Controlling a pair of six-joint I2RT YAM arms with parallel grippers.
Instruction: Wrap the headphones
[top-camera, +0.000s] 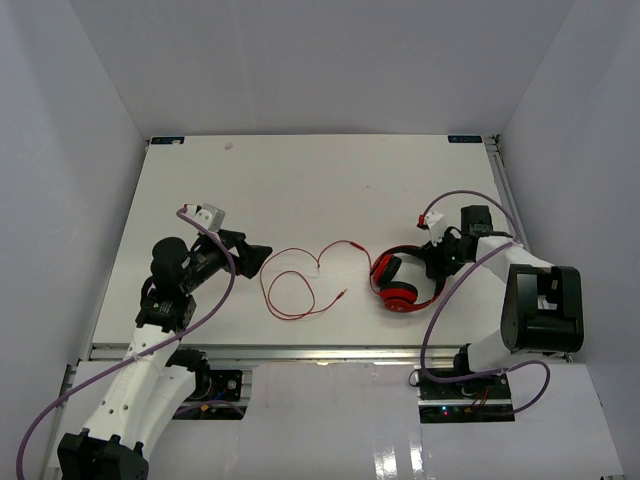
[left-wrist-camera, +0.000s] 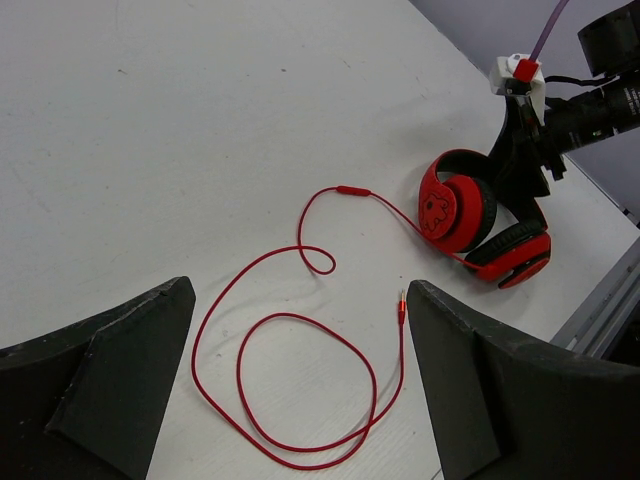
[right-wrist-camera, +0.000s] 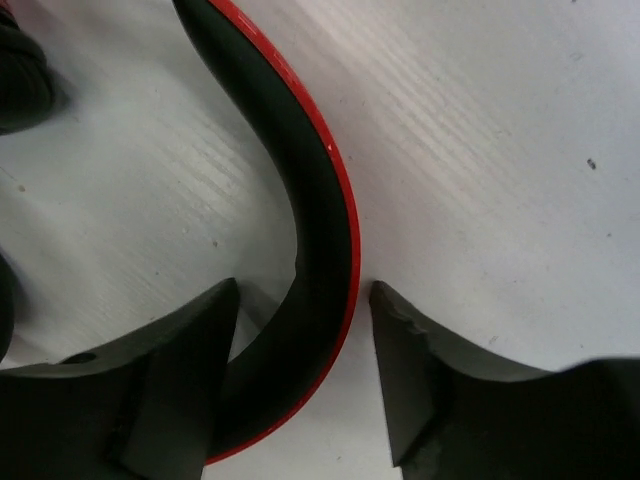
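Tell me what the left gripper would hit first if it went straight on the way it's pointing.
Probably the thin red audio cable, looped on the white table just ahead of the left gripper, provided it travels low; height is unclear. The red over-ear headphones lie farther on.

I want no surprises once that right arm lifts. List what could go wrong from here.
1. The right gripper straddles the headband of the headphones with a gap at one finger; the smooth curved band could slip or twist in the pinch.
2. The thin red cable lies in loose loops, its plug free; lifting the headphones may drag it into a knot.
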